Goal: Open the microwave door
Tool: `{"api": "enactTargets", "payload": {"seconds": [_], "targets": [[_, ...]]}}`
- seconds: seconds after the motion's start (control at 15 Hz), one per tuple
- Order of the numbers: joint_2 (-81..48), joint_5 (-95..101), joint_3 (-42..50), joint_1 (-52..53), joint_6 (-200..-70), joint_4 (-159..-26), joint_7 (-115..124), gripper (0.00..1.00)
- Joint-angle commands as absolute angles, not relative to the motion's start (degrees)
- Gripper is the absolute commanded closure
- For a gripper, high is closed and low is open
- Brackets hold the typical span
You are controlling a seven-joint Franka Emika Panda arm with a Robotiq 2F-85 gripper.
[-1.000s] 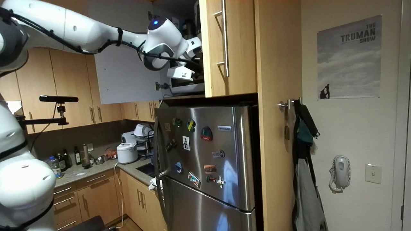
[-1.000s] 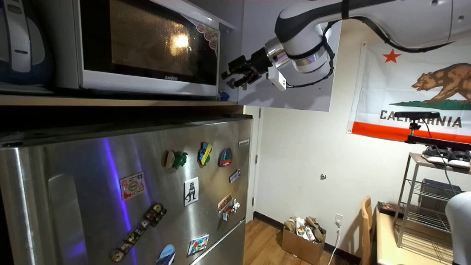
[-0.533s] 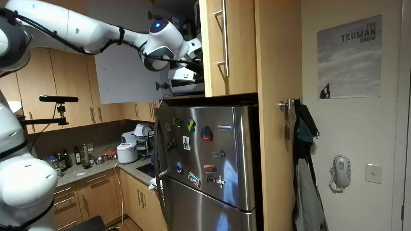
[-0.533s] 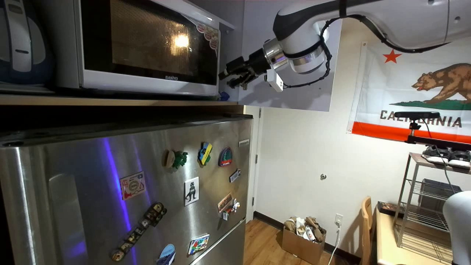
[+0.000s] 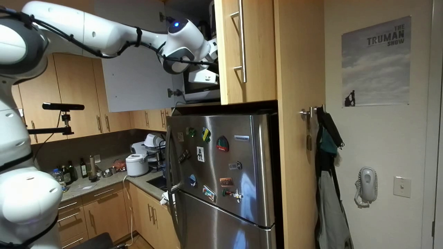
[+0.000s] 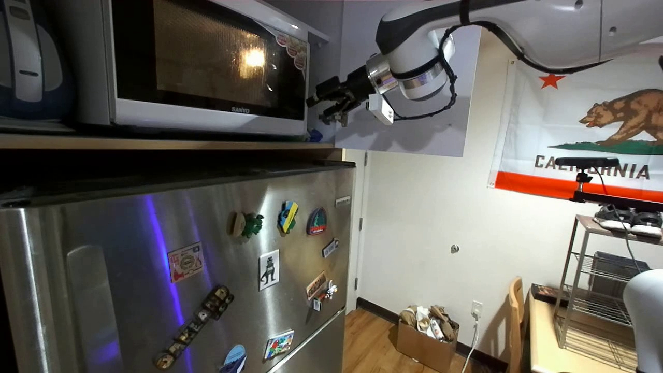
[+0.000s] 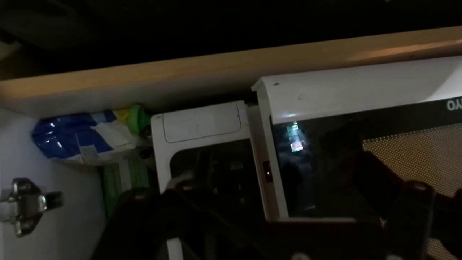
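The white microwave (image 6: 93, 62) sits on a shelf above the fridge. Its door (image 6: 207, 57), with a dark window, faces out. The upside-down wrist view shows the door (image 7: 332, 92) slightly ajar, a narrow gap and dark slot separating it from the control panel (image 7: 202, 121). My gripper (image 6: 319, 110) is just beyond the door's free edge in an exterior view. Seen from the wrist, the gripper (image 7: 272, 169) is open, its dark fingers spread either side of that edge; contact cannot be told. In an exterior view a wooden cabinet door hides the fingers, leaving part of the microwave (image 5: 202, 95) visible.
The wooden cabinet door (image 5: 254, 52) and a grey-faced cabinet door (image 5: 138, 76) stand out on either side of the opening. Below is the steel fridge (image 5: 221, 155) with magnets. A blue bag (image 7: 72, 135) and metal hinge (image 7: 29, 207) lie beside the microwave.
The arm has moved a short way toward the microwave, rightward in an exterior view and leftward in the opposite-facing one. The jaws have stayed open.
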State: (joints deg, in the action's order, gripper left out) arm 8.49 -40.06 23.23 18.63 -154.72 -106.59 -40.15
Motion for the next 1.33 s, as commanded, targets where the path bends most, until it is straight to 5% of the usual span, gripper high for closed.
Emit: {"api": "enactTargets", "payload": {"seconds": [0.0, 1.07, 1.13, 1.2, 1.27], "targets": [[3.5, -43.6, 24.4, 19.5, -152.2, -100.0, -43.0, 0.00], [-1.4, -50.6, 23.6, 18.1, -146.8, -92.3, -47.0, 0.00], [-1.3, -51.2, 23.6, 18.1, -146.7, -92.4, -47.9, 0.02], [-1.3, -51.6, 23.6, 18.1, -146.7, -92.5, -48.3, 0.27], [-1.3, -52.0, 23.6, 18.0, -146.4, -92.5, -49.0, 0.27]]}}
